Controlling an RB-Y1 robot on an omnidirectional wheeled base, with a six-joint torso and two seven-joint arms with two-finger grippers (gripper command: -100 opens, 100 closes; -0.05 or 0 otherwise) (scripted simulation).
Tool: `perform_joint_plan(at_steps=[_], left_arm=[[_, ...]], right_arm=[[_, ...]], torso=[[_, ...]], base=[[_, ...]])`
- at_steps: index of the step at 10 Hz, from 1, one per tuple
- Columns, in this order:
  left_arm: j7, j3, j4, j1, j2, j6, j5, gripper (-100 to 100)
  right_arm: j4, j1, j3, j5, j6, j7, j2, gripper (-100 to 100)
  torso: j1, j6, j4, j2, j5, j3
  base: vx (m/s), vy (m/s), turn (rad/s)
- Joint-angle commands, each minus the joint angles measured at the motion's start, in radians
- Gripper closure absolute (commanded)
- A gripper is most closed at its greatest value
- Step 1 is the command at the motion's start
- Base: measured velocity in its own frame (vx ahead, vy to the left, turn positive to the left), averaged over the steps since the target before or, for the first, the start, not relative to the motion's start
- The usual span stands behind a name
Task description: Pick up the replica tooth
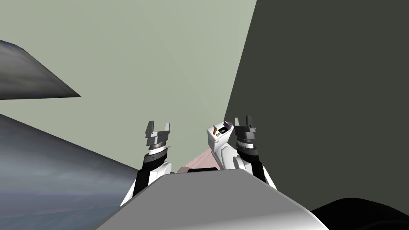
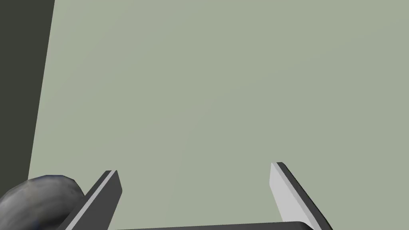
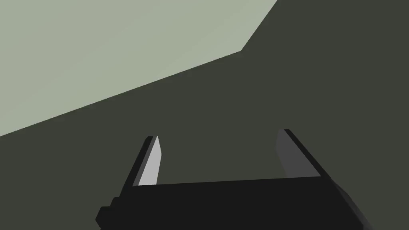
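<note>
A white toilet tank [image 1: 215, 144] stands just left of my right gripper [image 1: 244, 121]. Small things lie on its lid: an upright orange-brown piece [image 1: 215, 129], a purple object [image 1: 226, 127], a dark flat item [image 1: 222, 130] and a small pale bit [image 1: 218, 135]. I cannot tell which of them is the replica tooth. My right gripper [image 3: 219, 137] is open and holds nothing, level with the lid's right end. Further left, my left gripper [image 1: 158, 127] is raised apart from the tank. In its wrist view the left gripper [image 2: 195, 169] is open and holds nothing.
A pale green wall [image 1: 159, 60] meets a dark wall [image 1: 327, 100] behind the toilet. Grey slabs [image 1: 48, 175] jut in at the left, one higher up [image 1: 28, 78]. A strip of pinkish floor [image 1: 199, 159] runs beside the toilet. A grey rounded shape [image 2: 40, 199] lies beside my left fingers.
</note>
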Motion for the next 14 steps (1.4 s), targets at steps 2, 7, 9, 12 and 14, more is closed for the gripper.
perform_joint_plan(at_steps=[2,7,9,12,14], left_arm=[[0.000,0.000,0.000,0.000,0.000,0.000,0.000,0],[0.000,0.000,0.000,0.000,0.000,0.000,0.000,0],[0.000,0.000,0.000,0.000,0.000,0.000,0.000,0],[0.000,0.000,0.000,0.000,0.000,0.000,0.000,0],[0.000,0.000,0.000,0.000,0.000,0.000,0.000,0]], right_arm=[[0.009,-0.014,-0.005,-0.017,0.040,-0.038,-0.049,-100],[0.041,-0.067,-0.020,-0.077,0.178,-0.169,-0.116,-100],[0.052,-0.085,-0.024,-0.097,0.229,-0.218,-0.127,-100],[0.078,-0.127,-0.034,-0.141,0.312,-0.303,-0.146,-100],[0.078,-0.127,-0.034,-0.141,0.340,-0.323,-0.146,-100]], torso=[[-0.001,0.000,0.000,0.000,0.000,0.000],[-0.003,0.000,-0.001,-0.002,-0.001,-0.001],[-0.004,0.000,-0.001,-0.003,-0.001,-0.002],[-0.003,0.000,-0.001,-0.002,-0.001,-0.001],[-0.003,0.000,-0.001,-0.002,-0.001,-0.001]], base=[[0.012,-0.017,0.018],[0.027,-0.044,0.030],[0.031,-0.052,0.039],[0.031,-0.044,0.033],[0.017,-0.029,0.007]])
